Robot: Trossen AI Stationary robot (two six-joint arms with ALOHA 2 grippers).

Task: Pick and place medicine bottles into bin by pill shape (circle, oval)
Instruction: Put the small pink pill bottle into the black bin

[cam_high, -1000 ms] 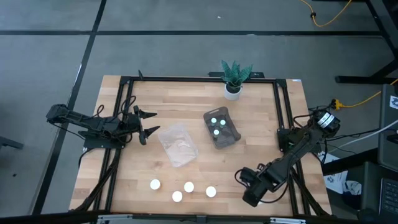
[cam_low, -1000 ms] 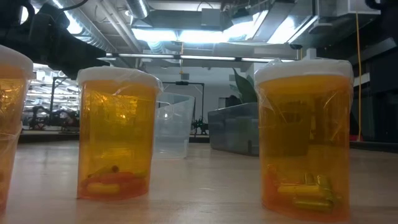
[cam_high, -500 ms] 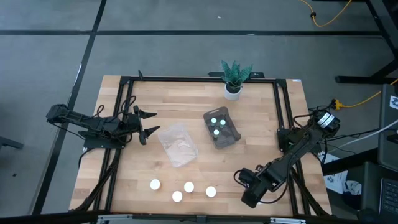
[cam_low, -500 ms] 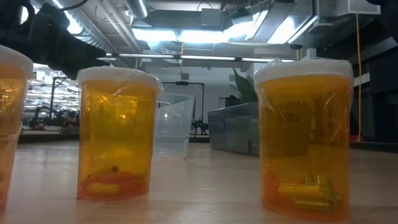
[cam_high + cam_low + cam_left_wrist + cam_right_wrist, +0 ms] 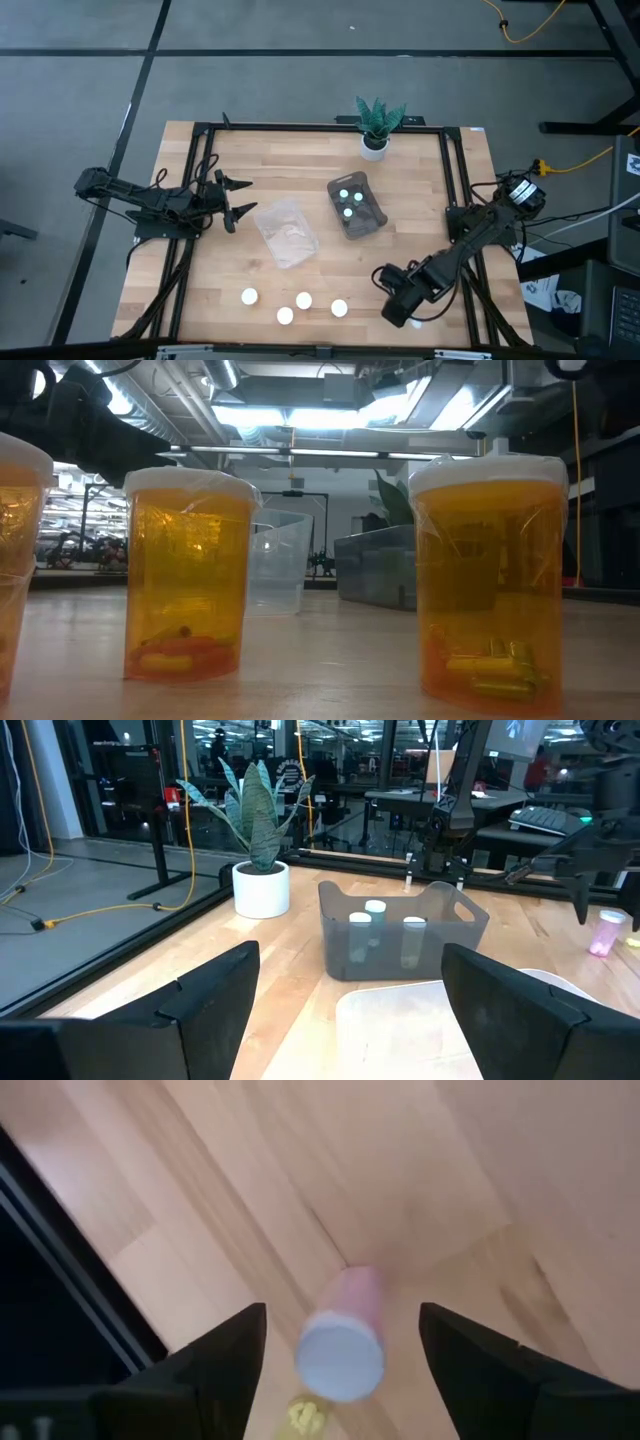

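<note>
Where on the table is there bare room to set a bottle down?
Bare wood lies between the plant and the left claw, and between the smoky bin and the right claw. It is crowded at the near edge, around the four capped bottles.

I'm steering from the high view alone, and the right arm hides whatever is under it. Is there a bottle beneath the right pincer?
Observer: Yes. The right wrist view shows a pinkish bottle with a pale cap between the right pincer's fingers, which stand apart and do not touch it.
Operator: What's in the white-capped bottles at the front?
Observer: In the low view their bodies are amber. The amber bottle on the right holds elongated yellowish pills at its bottom.
Operator: And the left pincer?
Observer: The left pincer is open. Its wrist view looks level at the grey bin, with three capped bottles standing upright inside.
</note>
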